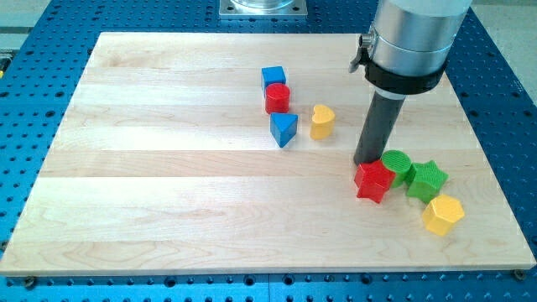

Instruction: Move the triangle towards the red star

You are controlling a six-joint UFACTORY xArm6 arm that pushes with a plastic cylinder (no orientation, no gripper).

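Observation:
The blue triangle (pixel 284 129) lies a little above the board's middle. The red star (pixel 373 181) lies to its lower right, on the view's right side. My tip (pixel 366 162) is at the red star's upper left edge, right against it or just behind it, and well to the right of the triangle. The dark rod rises from there to the grey arm at the view's top right.
A blue cube (pixel 273 77) and a red cylinder (pixel 278 98) sit just above the triangle; a yellow heart (pixel 322 122) is to its right. A green cylinder (pixel 397 164), a green star (pixel 426 179) and a yellow hexagon (pixel 443 215) cluster right of the red star.

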